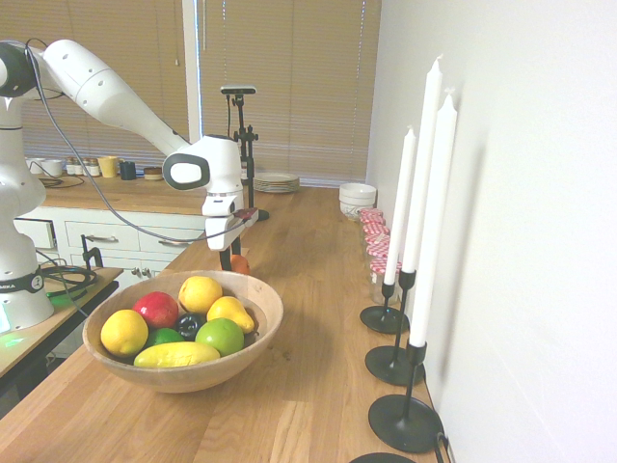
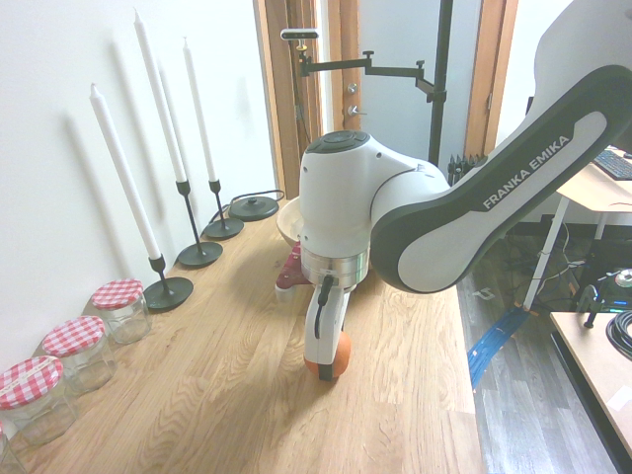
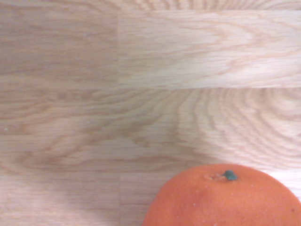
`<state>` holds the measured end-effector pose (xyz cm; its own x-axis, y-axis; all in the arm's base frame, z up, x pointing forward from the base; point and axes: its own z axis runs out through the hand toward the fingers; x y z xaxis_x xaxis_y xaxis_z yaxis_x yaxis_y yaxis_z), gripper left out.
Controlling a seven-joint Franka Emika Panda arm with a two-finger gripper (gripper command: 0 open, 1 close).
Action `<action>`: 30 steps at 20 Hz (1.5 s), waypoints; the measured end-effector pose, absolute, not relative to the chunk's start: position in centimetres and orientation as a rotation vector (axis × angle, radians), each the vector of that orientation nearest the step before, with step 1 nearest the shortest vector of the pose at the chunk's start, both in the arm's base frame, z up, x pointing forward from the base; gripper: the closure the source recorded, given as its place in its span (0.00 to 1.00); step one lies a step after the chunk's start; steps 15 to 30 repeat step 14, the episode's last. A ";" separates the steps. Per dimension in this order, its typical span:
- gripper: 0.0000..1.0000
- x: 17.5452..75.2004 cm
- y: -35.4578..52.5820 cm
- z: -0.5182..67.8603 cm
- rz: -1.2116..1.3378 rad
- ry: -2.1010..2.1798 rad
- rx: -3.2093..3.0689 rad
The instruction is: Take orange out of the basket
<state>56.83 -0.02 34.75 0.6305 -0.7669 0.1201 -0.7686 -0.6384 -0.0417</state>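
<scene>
tool (image 2: pixel 327 367) pinches orange (image 2: pixel 334 359) just over bare worktop (image 2: pixel 237 395), outside basket (image 1: pixel 253 333) | risk: round fruit may roll toward worktop edge once let go | cause: release before it sits settled on the wood

The words "FRANKA EMIKA" are being shown in white letters on the dark grey band of the white robot arm (image 2: pixel 513 188), read in the second exterior view. No other text is being made out.
</scene>
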 end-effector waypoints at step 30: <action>0.00 56.8 -0.8 34.9 0.196 -1.377 2.808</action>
